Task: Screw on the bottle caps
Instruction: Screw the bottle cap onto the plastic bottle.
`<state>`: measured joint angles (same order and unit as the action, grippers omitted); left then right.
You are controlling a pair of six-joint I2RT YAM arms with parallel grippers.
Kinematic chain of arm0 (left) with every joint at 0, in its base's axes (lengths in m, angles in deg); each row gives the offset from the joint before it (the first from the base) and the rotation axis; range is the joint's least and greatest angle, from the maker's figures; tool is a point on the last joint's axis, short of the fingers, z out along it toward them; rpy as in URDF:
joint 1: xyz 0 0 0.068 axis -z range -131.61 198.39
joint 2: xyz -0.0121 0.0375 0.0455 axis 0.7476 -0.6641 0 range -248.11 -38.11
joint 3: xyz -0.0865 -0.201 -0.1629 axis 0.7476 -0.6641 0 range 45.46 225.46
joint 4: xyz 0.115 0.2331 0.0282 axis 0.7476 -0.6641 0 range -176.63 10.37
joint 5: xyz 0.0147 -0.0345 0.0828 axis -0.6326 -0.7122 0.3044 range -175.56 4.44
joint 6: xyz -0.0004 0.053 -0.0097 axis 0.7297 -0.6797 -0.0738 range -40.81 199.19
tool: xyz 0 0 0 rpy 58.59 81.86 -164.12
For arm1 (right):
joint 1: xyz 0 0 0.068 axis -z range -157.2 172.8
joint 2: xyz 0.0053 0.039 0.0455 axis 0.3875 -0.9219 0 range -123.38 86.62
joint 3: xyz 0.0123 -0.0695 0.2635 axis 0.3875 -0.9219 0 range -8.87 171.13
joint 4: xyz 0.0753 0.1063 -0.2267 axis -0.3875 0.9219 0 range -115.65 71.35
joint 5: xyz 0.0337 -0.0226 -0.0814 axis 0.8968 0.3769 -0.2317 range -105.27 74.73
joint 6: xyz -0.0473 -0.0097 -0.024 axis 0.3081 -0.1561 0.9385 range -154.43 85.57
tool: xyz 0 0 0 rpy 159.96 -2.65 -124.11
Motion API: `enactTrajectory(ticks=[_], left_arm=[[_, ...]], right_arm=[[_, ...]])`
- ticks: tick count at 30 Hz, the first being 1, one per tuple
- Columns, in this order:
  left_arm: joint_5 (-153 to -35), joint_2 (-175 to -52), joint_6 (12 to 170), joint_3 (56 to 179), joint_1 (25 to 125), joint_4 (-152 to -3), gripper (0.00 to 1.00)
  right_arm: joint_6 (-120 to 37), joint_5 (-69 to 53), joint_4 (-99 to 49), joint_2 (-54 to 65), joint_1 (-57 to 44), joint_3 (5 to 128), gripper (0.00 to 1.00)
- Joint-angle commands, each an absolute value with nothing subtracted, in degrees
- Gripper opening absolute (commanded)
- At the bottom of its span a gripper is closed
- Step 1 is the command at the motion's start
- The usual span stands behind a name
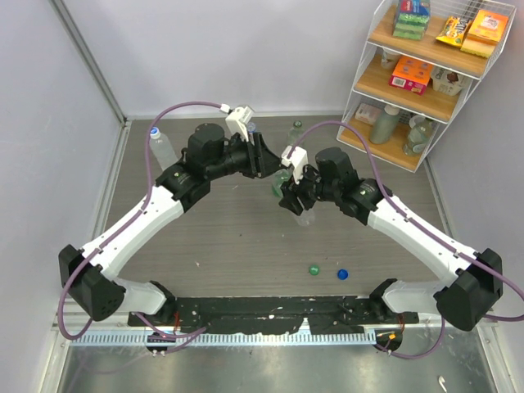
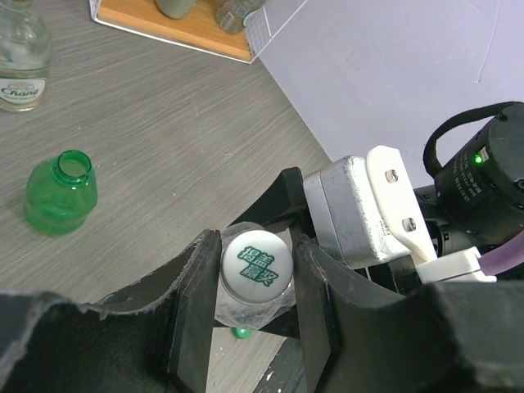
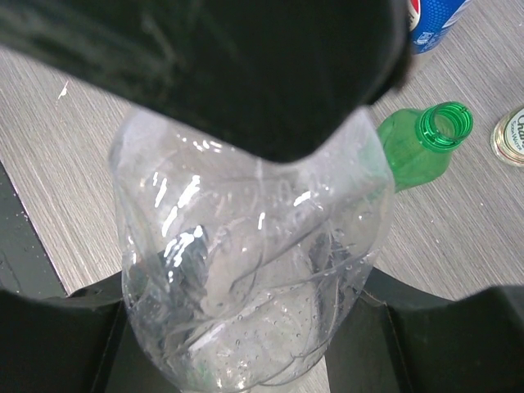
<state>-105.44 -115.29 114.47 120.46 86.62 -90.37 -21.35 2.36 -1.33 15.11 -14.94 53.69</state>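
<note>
**One small white plastic screw cap [image 2: 256, 266] to be turned onto the plain clear plastic bottle [image 3: 246, 246]**

The bottle is held by its body in the right gripper [image 3: 250, 352]; the cap, seated on the neck, is pinched in the left gripper [image 2: 255, 282]. The cap is best kept square to the neck and turned gently, the bottle held firm, so that no thread is crossed.

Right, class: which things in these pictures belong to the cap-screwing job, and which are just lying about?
Job: white cap, clear bottle, green bottle, cola-label bottle, green cap, blue cap.

Lying about: Chang bottle, snack shelf, capped clear bottle at the far left.
</note>
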Motion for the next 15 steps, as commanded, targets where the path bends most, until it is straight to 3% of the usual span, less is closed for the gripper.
enactTrajectory(ticks=[1,12,15], left_arm=[[-105.51,-113.16,113.81,122.36,87.23,-88.68,0.44],[-103.58,-112.46,113.29,123.24,87.15,-90.00,0.41],[-104.28,-112.73,113.64,123.33,87.23,-90.00,0.36]], right_arm=[[-21.86,1.35,-1.92,14.64,-15.35,56.34,0.01],[-21.77,1.08,-1.57,13.93,-15.43,56.52,0.01],[-21.86,0.99,-1.92,13.85,-15.52,56.43,0.01]])
